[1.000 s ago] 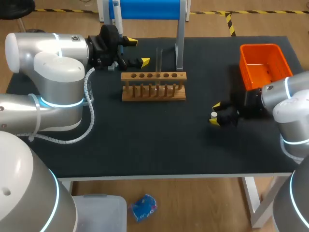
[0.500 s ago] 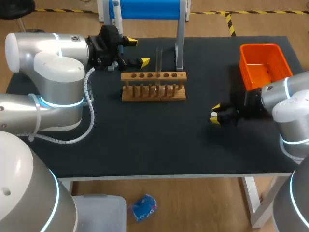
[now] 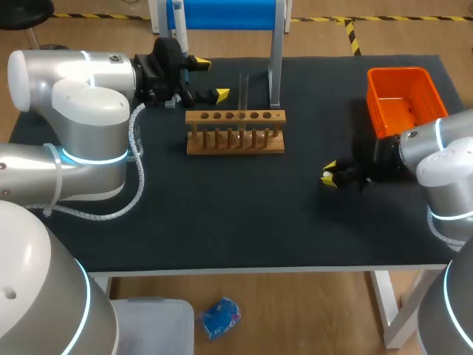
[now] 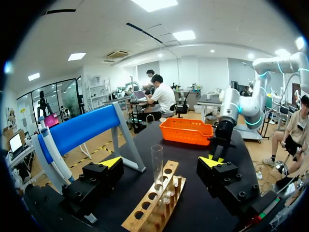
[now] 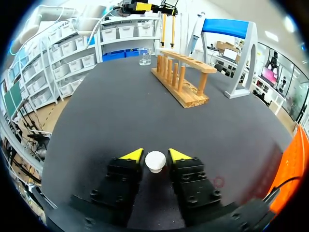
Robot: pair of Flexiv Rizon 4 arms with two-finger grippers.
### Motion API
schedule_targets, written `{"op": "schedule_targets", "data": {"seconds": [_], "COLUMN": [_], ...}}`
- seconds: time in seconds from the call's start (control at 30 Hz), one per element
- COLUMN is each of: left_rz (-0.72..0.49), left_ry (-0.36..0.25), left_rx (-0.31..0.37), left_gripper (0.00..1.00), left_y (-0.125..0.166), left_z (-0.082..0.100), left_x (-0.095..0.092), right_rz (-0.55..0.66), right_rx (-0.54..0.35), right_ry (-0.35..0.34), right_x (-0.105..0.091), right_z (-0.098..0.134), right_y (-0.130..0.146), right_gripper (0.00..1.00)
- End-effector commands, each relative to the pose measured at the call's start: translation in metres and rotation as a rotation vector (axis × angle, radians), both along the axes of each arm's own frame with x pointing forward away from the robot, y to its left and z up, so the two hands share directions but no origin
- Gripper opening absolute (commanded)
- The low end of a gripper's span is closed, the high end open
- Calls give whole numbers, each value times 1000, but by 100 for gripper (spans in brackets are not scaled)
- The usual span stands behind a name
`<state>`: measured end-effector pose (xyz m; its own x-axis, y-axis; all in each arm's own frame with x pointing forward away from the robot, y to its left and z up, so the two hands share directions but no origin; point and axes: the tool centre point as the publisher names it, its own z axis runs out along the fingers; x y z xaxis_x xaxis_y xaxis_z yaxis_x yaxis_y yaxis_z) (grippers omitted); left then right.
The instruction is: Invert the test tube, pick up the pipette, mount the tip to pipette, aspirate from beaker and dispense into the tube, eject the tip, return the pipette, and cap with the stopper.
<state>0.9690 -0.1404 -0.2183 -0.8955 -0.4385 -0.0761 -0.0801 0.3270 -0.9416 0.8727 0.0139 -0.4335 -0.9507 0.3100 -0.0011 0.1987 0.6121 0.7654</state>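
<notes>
Your right tool point(image 3: 329, 175) is closing its yellow tips around the white stopper point(image 5: 155, 161) over the bench point(image 3: 222, 214), right of centre, while your left tool point(image 3: 211, 79) is hanging wide open at upper left, beside the wooden rack point(image 3: 235, 133) where the test tube point(image 3: 244, 92) is standing upright.

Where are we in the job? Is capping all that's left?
Probably the last step. The test tube stands upright in the rack, and the pipette hangs on its stand. The right gripper is closing its fingers on the stopper. What's left: carry it over and cap the tube.
</notes>
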Motion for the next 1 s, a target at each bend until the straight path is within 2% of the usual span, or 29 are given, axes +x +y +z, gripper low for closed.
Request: {"op": "schedule_targets", "data": {"seconds": [0.03, 0.6, 1.0], "left_rz": [1, 1, 1], "left_ry": [-4, -4, -4], "left_rx": [-3, -3, -3], "left_gripper": [100, 100, 100], "left_y": [0, 0, 0], "left_z": [-1, -1, -1], "left_x": [0, 0, 0], "right_rz": [1, -4, -6], "right_rx": [2, 4, 8], "right_ry": [-2, -11, -28], "right_x": [0, 0, 0], "right_z": [0, 5, 56], "right_y": [-1, -1, -2], "right_gripper": [0, 0, 0]}}
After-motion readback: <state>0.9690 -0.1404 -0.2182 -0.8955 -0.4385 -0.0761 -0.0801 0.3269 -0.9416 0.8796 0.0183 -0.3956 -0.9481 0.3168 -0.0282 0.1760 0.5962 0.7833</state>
